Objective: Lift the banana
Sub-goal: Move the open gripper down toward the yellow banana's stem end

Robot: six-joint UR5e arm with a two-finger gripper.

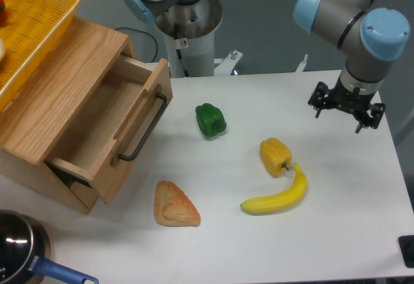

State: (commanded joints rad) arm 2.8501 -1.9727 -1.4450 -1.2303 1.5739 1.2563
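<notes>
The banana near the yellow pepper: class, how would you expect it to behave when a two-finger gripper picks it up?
The banana looks smooth-skinned, so the fingers may slip unless they close across its middle. Its long curved shape suggests it could pivot or swing if gripped near one end. Its stem tip lies close to the yellow pepper, so a nudge would probably disturb both.
</notes>
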